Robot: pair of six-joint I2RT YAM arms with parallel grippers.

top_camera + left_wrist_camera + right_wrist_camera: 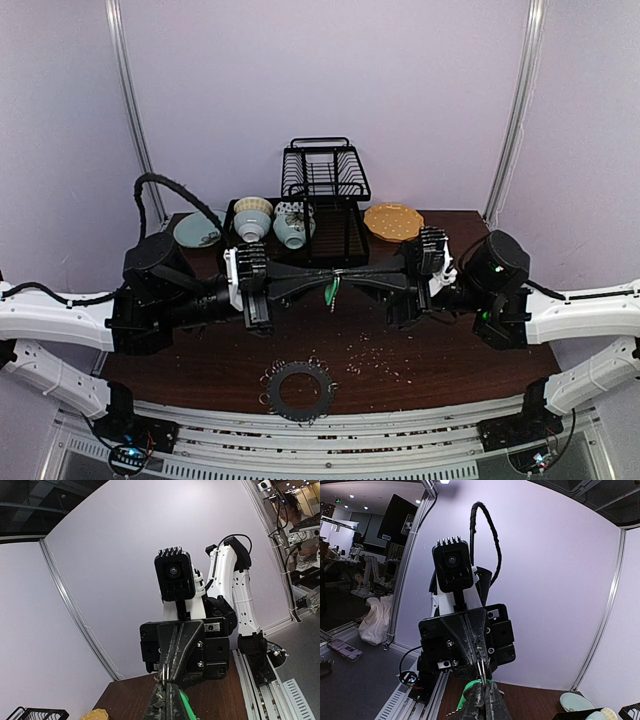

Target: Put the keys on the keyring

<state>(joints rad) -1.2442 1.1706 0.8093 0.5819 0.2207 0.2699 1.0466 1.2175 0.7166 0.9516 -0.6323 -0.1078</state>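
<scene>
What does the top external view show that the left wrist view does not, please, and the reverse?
Only the top view: the keyring lying flat, pale crumbs and bowls. Only the left wrist view: the dark ceiling above the walls. Both: the green key, and the left pincer and right pincer meeting, shut.

The green key [330,290], with its bright plastic head and short silvery blade, hangs tilted in the air over the middle of the tabletop. It sits where the closed tips of the left gripper [322,277] and right gripper [350,277] meet; which one grips it is unclear. The keyring [298,390], a flat dark grey disc with a wide central hole and small silvery loops around its rim, lies flat at the middle of the near edge.
</scene>
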